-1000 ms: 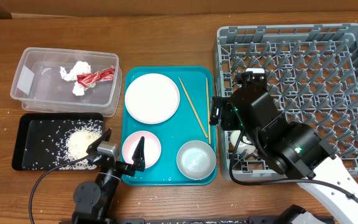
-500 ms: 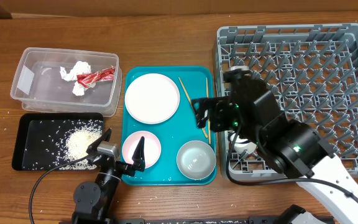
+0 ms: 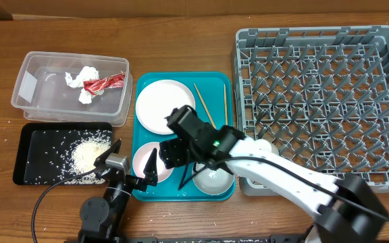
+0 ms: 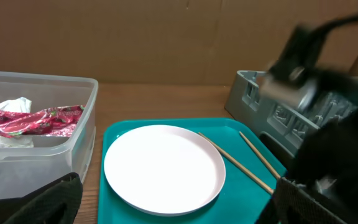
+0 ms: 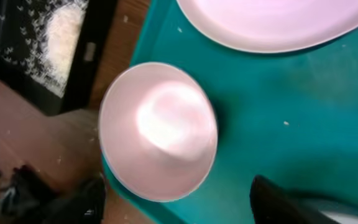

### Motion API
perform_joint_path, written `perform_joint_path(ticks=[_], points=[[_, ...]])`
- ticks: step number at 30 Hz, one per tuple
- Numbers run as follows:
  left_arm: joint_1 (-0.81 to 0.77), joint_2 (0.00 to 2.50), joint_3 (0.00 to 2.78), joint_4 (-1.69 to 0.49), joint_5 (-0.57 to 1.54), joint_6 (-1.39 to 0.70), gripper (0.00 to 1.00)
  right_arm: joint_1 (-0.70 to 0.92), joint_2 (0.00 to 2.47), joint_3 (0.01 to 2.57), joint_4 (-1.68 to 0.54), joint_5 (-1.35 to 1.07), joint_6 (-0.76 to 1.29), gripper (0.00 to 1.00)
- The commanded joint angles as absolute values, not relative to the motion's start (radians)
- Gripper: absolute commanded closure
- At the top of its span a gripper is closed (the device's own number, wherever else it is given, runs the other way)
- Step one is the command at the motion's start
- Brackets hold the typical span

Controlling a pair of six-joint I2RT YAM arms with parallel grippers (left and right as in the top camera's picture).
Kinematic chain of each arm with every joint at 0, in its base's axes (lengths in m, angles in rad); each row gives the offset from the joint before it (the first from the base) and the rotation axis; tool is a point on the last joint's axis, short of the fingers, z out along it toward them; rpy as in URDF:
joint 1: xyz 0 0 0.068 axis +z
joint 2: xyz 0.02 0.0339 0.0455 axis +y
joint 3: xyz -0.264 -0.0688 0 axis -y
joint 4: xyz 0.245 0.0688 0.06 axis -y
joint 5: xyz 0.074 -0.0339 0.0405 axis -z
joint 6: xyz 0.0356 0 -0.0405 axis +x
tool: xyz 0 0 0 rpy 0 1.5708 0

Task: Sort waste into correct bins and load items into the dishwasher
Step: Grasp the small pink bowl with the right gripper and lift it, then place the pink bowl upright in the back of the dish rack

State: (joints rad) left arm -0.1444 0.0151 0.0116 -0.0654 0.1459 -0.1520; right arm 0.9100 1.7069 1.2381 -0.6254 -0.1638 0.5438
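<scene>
My right gripper (image 3: 181, 162) is open and empty, low over the teal tray between the small plate (image 3: 142, 157) and the bowl (image 3: 216, 181). In the right wrist view its fingers (image 5: 179, 200) straddle the near edge of the small plate (image 5: 157, 130). The large plate (image 3: 162, 105) and two chopsticks (image 3: 208, 111) lie at the tray's back. My left gripper (image 3: 128, 163) is open and empty at the tray's front left corner. The red wrapper (image 3: 104, 82) and white tissue (image 3: 82, 79) lie in the clear tub (image 3: 29, 84). Rice (image 3: 90, 156) lies in the black tray (image 3: 42, 138). The small cup is not clearly visible.
The grey dish rack (image 3: 323, 88) fills the right side; my right arm's white link crosses its front left corner. The teal tray (image 3: 181, 75) sits between the tub and the rack. A few rice grains lie on the table by the black tray.
My right arm has swung left from the rack's front left corner to low over the tray's front, near the small plate and bowl. The left arm has not moved.
</scene>
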Motion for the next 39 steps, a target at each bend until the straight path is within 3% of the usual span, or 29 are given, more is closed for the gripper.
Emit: perform_joint_path(ticks=[1, 3, 7, 16, 17, 19, 21, 25, 33, 39], points=[[-0.154, 0.004, 0.005, -0.063, 0.147, -0.134, 0.00, 0.913, 1.790, 1.245, -0.599, -0.161, 0.548, 0.32], [-0.154, 0.004, 0.005, -0.063, 0.147, -0.134, 0.00, 0.913, 1.817, 1.245, -0.599, -0.161, 0.547, 0.33], [-0.154, 0.004, 0.005, -0.063, 0.147, -0.134, 0.00, 0.913, 1.859, 1.245, -0.590, -0.157, 0.547, 0.48], [-0.154, 0.004, 0.005, -0.063, 0.147, -0.134, 0.00, 0.913, 1.928, 1.245, -0.564, -0.178, 0.547, 0.60], [-0.154, 0.004, 0.005, -0.063, 0.147, -0.134, 0.00, 0.913, 1.932, 1.245, -0.561, -0.185, 0.548, 0.64], [-0.154, 0.004, 0.005, -0.063, 0.147, -0.134, 0.00, 0.913, 1.932, 1.245, -0.561, -0.185, 0.548, 0.86], [-0.154, 0.004, 0.005, -0.063, 0.147, -0.134, 0.00, 0.910, 1.919, 1.253, -0.562, -0.184, 0.551, 0.96], [-0.154, 0.004, 0.005, -0.063, 0.147, -0.134, 0.00, 0.889, 1.833, 1.291, -0.630, -0.100, 0.550, 0.96], [-0.154, 0.004, 0.005, -0.063, 0.147, -0.134, 0.00, 0.756, 1.528, 1.367, -0.903, 0.480, 0.573, 0.96], [-0.154, 0.004, 0.005, -0.063, 0.147, -0.134, 0.00, 0.538, 1.441, 1.362, -1.043, 1.137, 0.689, 0.96]])
